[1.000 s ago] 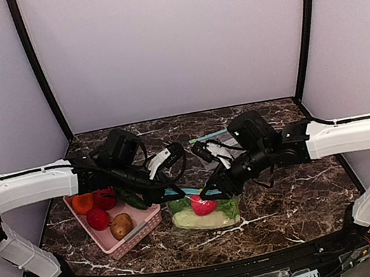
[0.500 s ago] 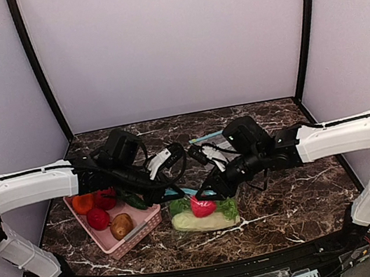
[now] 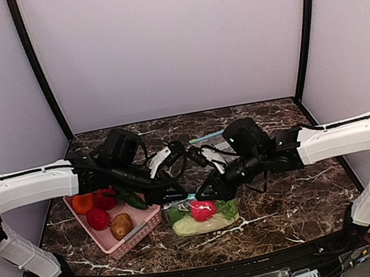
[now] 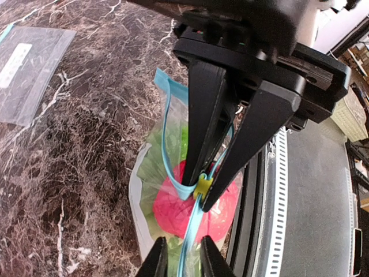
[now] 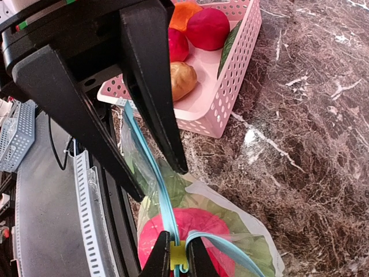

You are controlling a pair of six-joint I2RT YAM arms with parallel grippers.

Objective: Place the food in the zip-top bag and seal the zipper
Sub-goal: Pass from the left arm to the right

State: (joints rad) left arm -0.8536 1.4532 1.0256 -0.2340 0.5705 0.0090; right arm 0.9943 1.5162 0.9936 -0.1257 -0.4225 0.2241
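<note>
Dark marble tabletop [image 3: 301, 197] runs under both arms. The clear bag [image 5: 253, 231] lies near its front edge, just beside the pink basket [image 5: 225, 109], and the two grippers meet over its mouth. From where I stand the food looks to be inside: a pinkish-red round toy [image 3: 200, 209] on top, green lettuce [image 3: 229, 209] around it, and a pale cabbage piece [image 3: 199, 225] along the near side. The blue zipper [image 4: 166, 124] is not closed along its length; its two halves bow apart in a loop above the red toy. The right gripper [image 5: 177, 245] has its fingers pressed onto the small yellow-green slider [image 4: 200, 186]. The left gripper [image 4: 183, 242] has its fingers slightly parted, with the blue strip running between them unclamped.

That loose hold is what worries me. If the right arm drags the slider with nothing anchoring the other end, I'd expect the whole bag to skid or lift with it instead of zipping. The thin plastic could also bunch up at the slider. The red toy rides high, close under the mouth, so it may hold the halves apart or get caught between them. A hard tug might even pop the slider off the strip. A second, flat bag [image 4: 29, 75] lies well apart from all this.
</note>
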